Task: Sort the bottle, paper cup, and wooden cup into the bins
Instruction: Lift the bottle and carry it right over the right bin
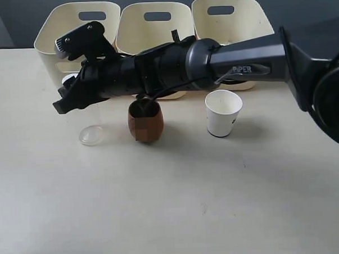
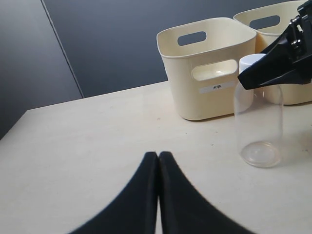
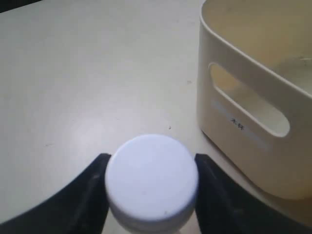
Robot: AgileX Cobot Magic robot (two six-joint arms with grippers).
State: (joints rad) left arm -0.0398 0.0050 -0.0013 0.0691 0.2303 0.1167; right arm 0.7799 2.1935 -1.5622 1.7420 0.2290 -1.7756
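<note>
The right hand (image 3: 152, 161) grips the small clear plastic bottle (image 2: 258, 126) by its white cap (image 3: 151, 178), upright on the cream surface (image 1: 218, 203). The left hand (image 2: 158, 155) is clenched, empty.

Bins: three stood in one row at the back of the table (image 1: 190, 210): left bin (image 1: 78, 30), middle bin (image 1: 156, 23), right bin (image 1: 229, 17).
Bottle (image 1: 91, 131): upright on the table, just before the left bin.
Wooden cup (image 1: 146, 123): before the middle bin, right of the bottle.
Paper cup (image 1: 223, 114): right of the wooden cup, apart from it, before the right bin.
My right gripper (image 3: 151, 158): my arm lay across from the right, above the wooden cup; one finger touched each side of the bottle's cap.
My left gripper (image 2: 158, 161): over the table, the bottle and left bin ahead, apart from it.
</note>
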